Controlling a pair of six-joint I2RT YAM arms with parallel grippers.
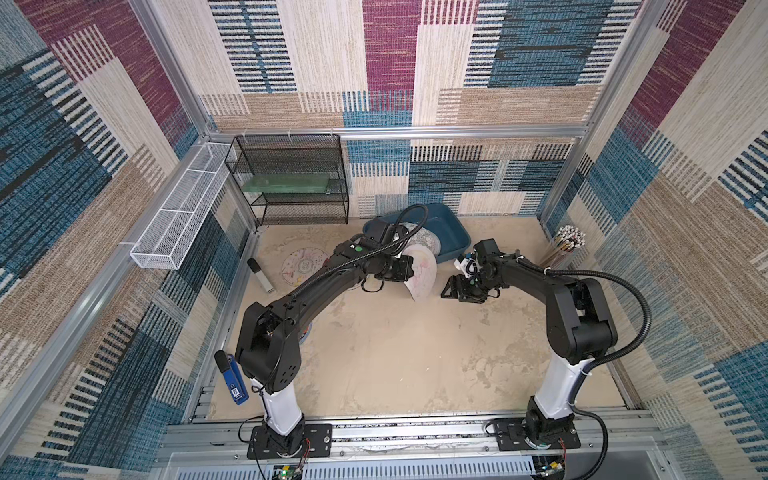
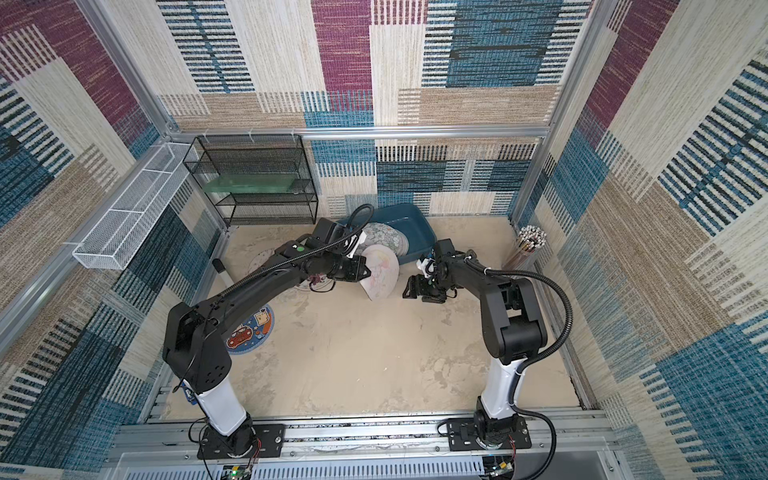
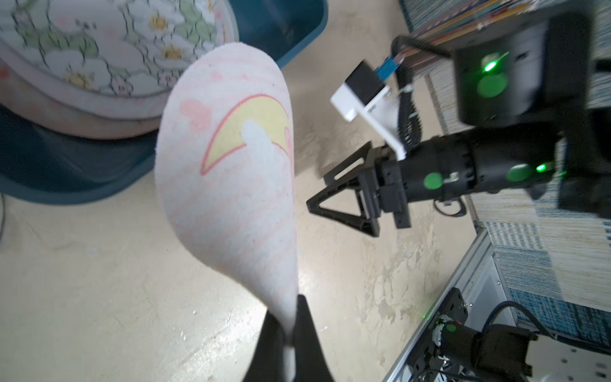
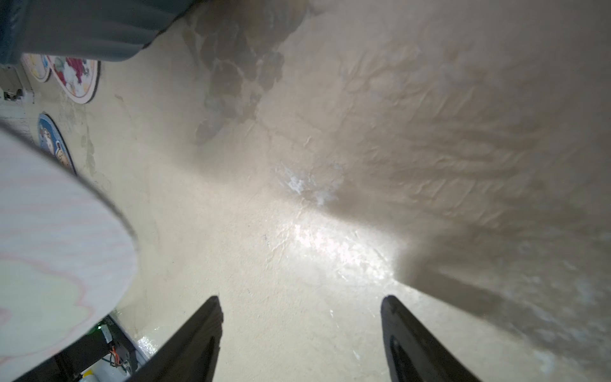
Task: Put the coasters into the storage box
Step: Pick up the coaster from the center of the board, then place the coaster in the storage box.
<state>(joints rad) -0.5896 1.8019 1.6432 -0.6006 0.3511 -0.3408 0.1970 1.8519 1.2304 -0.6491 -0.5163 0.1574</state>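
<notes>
1. Fingers [image 3: 307,337] of the left gripper [image 3: 291,319] are clamped together on the rim of a pink coaster [image 3: 231,185], held clear of the table [image 1: 395,353].
2. That coaster stands on edge and runs straight out from the fingers, its far end curling over towards the box [image 3: 284,29].
3. So the box lies dead ahead, just past the coaster's tip. The left arm is the nearer one, and I'd judge it only has to reach forward and let go.
4. A stack [image 3: 109,56] of coasters already heaps in the box, which may spoil a flat drop.
5. Right gripper [image 4: 301,297] hovers low just beside the pink coaster, jaws wide apart and empty.
6. More lie on the table by the left arm: a pale coaster [image 1: 301,264] and a blue coaster [image 2: 249,330].
</notes>
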